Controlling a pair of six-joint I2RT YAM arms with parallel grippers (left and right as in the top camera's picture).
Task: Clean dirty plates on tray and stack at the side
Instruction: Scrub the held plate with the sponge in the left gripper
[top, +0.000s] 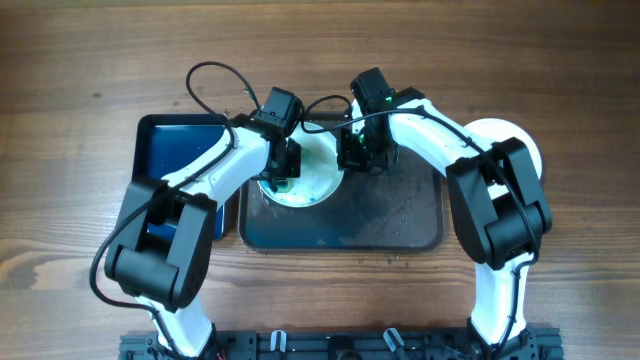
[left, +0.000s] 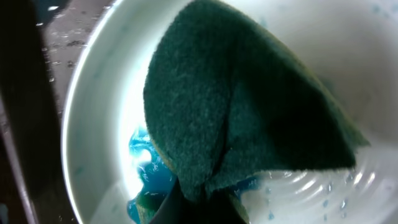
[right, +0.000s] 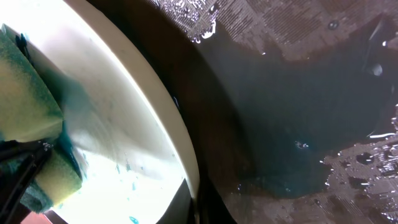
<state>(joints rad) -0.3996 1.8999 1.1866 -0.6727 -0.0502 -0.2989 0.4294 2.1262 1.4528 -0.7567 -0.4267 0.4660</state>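
Scrubbing now, with left end effector (top: 283, 165) clamped on green sponge (left: 249, 106), pressed to dirty plate (top: 310, 188) at left end of tray (top: 390, 215), mid-frame. At plate's rim, right end effector (top: 358, 152) — grip impossible to tell. Next: chasing teal smear (left: 146, 165) with steady pressure.

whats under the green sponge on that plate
Peeking out below the green sponge is a blue-teal smear on the white plate. The plate surface directly beneath the sponge is covered, so any streaks there cannot be seen.
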